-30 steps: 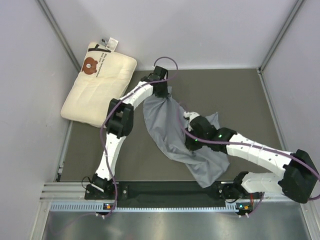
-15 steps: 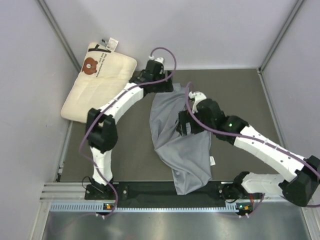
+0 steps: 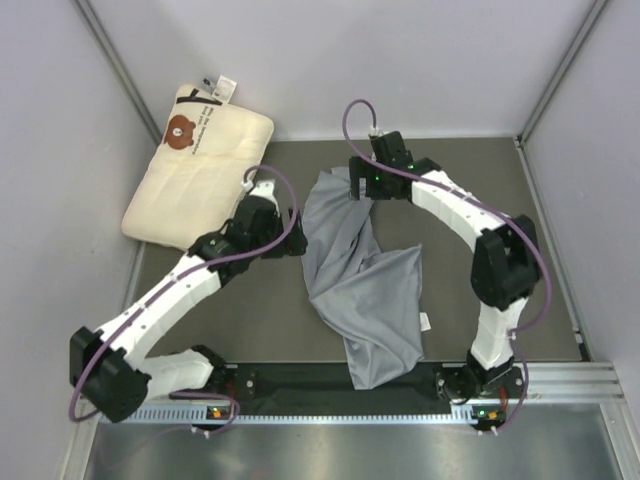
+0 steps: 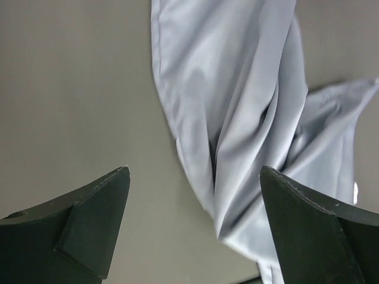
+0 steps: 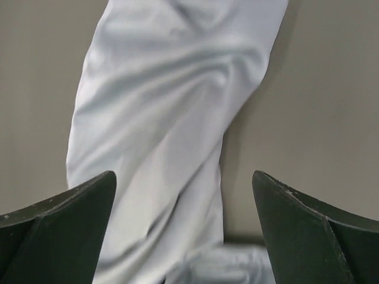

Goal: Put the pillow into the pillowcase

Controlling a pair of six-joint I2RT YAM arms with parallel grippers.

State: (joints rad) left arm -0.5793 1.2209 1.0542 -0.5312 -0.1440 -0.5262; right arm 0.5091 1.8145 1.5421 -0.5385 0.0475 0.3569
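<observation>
The cream pillow [image 3: 200, 165] with its bear face print lies at the far left corner, touched by neither arm. The grey-blue pillowcase [image 3: 360, 270] lies crumpled along the middle of the table, running from the far side to the near edge. My left gripper [image 3: 288, 232] stands open just left of the case's far part, with the case's edge [image 4: 237, 89] below its spread fingers. My right gripper [image 3: 356, 186] is open above the case's far end [image 5: 166, 89]. Neither gripper holds anything.
The dark grey table mat [image 3: 470, 190] is walled on the left, far and right sides. A metal rail [image 3: 330, 382] runs along the near edge, and the case's near end lies over it. A small white tag [image 3: 425, 322] sticks out at the case's right edge.
Both grippers opened and let go of the pillowcase, which now lies on the table. The left arm drew back to the left; the right arm swung to the far end of the case.
</observation>
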